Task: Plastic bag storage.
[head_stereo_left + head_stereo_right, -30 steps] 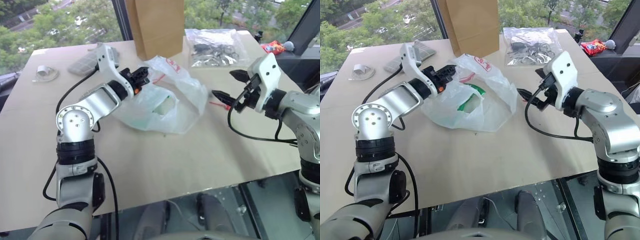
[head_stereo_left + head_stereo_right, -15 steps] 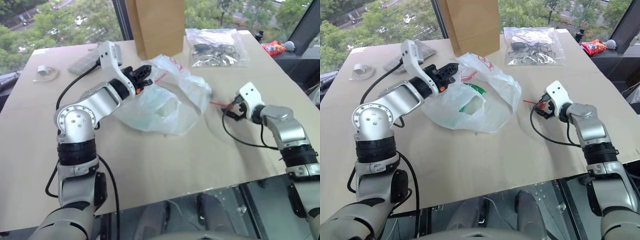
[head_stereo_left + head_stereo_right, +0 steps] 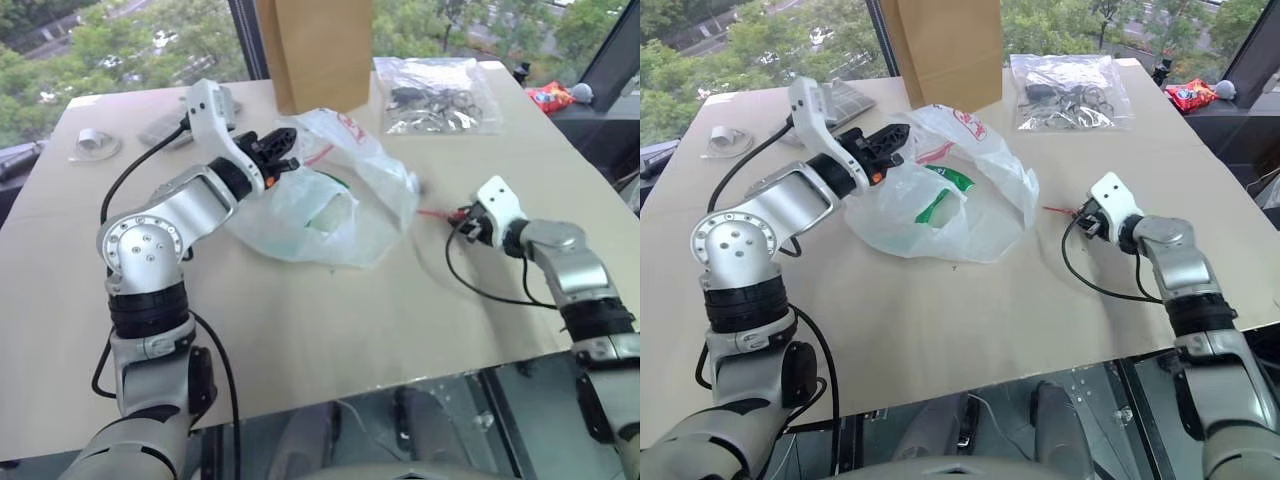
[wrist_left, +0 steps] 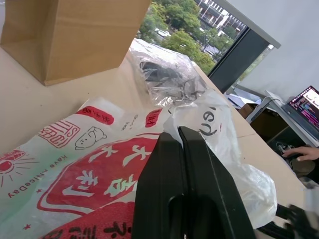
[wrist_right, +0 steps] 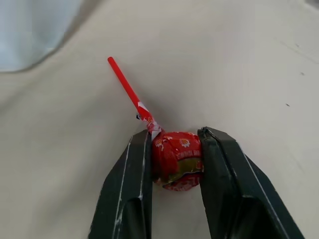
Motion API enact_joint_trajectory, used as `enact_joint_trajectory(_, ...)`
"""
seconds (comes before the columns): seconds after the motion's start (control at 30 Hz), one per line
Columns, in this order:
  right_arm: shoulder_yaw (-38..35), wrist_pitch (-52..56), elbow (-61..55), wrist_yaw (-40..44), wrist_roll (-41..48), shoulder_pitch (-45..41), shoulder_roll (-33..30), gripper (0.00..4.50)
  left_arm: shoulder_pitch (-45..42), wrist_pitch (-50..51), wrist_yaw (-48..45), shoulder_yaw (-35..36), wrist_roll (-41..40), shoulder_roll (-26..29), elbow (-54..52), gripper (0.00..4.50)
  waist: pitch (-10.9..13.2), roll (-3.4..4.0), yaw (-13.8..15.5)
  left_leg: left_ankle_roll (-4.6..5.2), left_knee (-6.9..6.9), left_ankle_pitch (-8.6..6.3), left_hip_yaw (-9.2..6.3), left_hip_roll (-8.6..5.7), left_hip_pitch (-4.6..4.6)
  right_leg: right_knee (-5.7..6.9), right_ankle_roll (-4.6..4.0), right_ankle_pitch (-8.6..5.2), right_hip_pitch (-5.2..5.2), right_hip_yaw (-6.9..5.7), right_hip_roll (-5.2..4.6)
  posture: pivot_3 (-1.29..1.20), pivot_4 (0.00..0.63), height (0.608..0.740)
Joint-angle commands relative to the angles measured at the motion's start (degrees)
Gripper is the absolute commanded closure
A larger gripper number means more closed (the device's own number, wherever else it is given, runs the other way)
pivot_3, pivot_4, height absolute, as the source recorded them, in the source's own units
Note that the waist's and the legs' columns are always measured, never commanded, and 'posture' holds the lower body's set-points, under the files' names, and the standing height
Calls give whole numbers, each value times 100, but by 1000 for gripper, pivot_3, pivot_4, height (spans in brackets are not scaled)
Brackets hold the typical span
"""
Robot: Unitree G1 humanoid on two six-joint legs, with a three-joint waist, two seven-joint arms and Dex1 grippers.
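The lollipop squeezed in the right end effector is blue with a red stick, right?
Not quite. The lollipop is red, wrapper and stick alike; nothing on it is blue. The right wrist view shows it squeezed between the right end effector's two black fingers, lying on the table.

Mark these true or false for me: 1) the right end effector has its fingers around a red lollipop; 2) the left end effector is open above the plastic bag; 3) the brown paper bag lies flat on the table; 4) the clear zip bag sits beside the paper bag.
1) True: the right end effector has its fingers on either side of the red lollipop.
2) False: the left end effector is shut, pinching the plastic bag.
3) False: the brown paper bag stands upright.
4) True: the clear zip bag lies on the table next to it.
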Motion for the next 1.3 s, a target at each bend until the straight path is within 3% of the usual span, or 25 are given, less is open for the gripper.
enact_joint_trajectory(0.03, -492, 1275, -2648, 712, 1286, 686, -610, 3712, -18, 38, -309, 36, 20, 136, -270, 4500, 0, 0, 9, 0, -1, 0, -3, 0, -3, -1, 0, 0, -2, -2, -1, 0, 150, 740)
enact_joint_trajectory(0.17, -579, 2455, -3917, 89, 1906, 716, -496, 3712, 61, 184, -984, -108, 29, 482, -468, 4500, -1, -2, -50, 2, 3, -1, 7, 5, 7, 3, 1, 0, 3, 1, 5, 0, 150, 740)
enact_joint_trajectory(0.33, -43, 2866, -3748, -1008, 1621, 9, 517, 3712, 123, 298, -1779, -361, 118, 930, -803, 4500, -1, -3, -36, 3, 5, 0, 18, 9, 33, 12, -5, 4, 22, 8, 16, 0, 150, 740)
enact_joint_trajectory(0.57, 823, 1794, -1662, -1594, 629, -1167, 1734, 3712, 178, 433, -2094, -434, 82, 1064, -1118, 4500, -1, -3, -24, 0, 2, 1, 20, 4, 50, 8, -7, 5, 35, 14, 15, 0, 150, 740)
enact_joint_trajectory(0.77, 813, 254, 738, -1692, 321, -2388, 3218, 3712, 84, 446, -1857, -413, 126, 877, -1133, 4500, -1, -3, -112, -2, -12, 1, 22, 9, 42, 10, -9, 6, 15, 19, 17, 0, 150, 740)
enact_joint_trajectory(0.83, 748, -291, 1620, -1692, 174, -2712, 3471, 2684, 111, 453, -1738, -380, 139, 817, -1181, 4500, -1, -3, -144, -2, -15, 1, 21, 10, 43, 8, -9, 6, 15, 19, 16, 0, 150, 740)
enact_joint_trajectory(0.9, 713, -613, 1945, -1594, 112, -2831, 3582, 1928, 200, 466, -1601, -299, 162, 804, -1227, 4500, -2, -3, -137, -2, -16, 1, 16, 10, 39, 4, -9, 5, 15, 17, 14, 0, 150, 740)
enact_joint_trajectory(0.97, 707, -746, 1783, -1561, 55, -2764, 3546, 815, 290, 436, -1435, -163, 159, 765, -1196, 4500, -1, -2, -141, -1, -13, 1, 8, 6, 21, 2, -9, 5, 3, 12, 10, 0, 150, 740)
enact_joint_trajectory(1.03, 833, -632, 1215, -1375, -2, -2483, 3344, 22, 366, 351, -1309, -87, 280, 741, -1117, 4500, -1, -2, -141, -1, -9, 1, 4, 6, 11, 3, -9, 5, -4, 9, 10, 0, 150, 740)
enact_joint_trajectory(1.3, 833, 832, -1656, -920, 273, -1270, 2360, 22, 528, -84, -1535, -134, 964, 815, -896, 4500, -1, -1, -174, -2, -6, 1, 2, 5, 10, 9, -9, 5, -7, 1, 13, 0, 150, 740)
